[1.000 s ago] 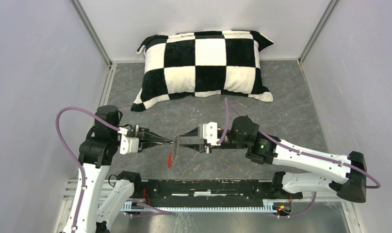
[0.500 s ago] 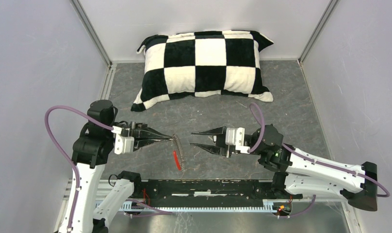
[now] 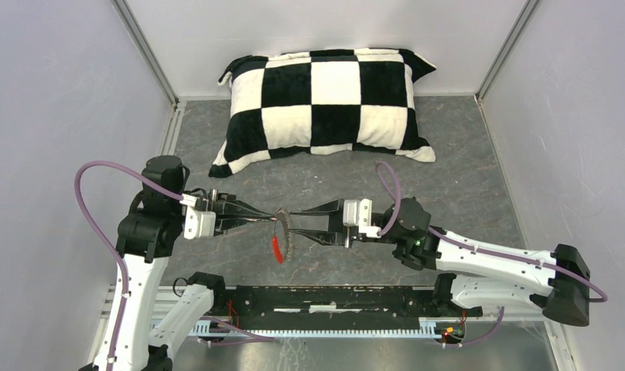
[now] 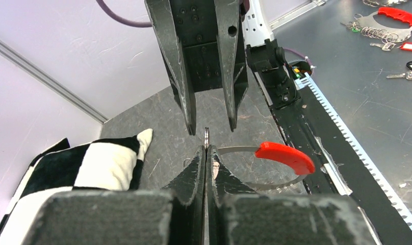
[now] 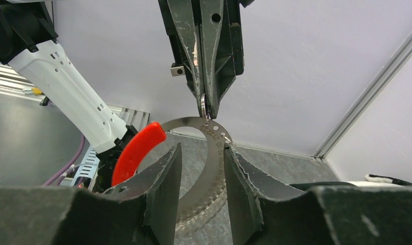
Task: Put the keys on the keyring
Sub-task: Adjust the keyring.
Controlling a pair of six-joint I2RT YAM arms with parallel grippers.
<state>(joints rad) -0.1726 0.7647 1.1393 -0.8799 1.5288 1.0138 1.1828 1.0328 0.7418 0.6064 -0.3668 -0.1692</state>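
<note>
Right wrist view: the keyring (image 5: 213, 145) is clenched by the left hand (image 5: 206, 109) straight ahead, its band straddled by the released right hand (image 5: 202, 152).

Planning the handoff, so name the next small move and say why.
Probably close the right end effector. Its open fingers straddle the silvery band of the keyring, which hangs from the tip of the shut left end effector. A second grip there would likely steady the ring.

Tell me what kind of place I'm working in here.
Probably a lab test booth: plain white walls on aluminium rails, a grey tabletop and a checkered pillow as backdrop.
</note>
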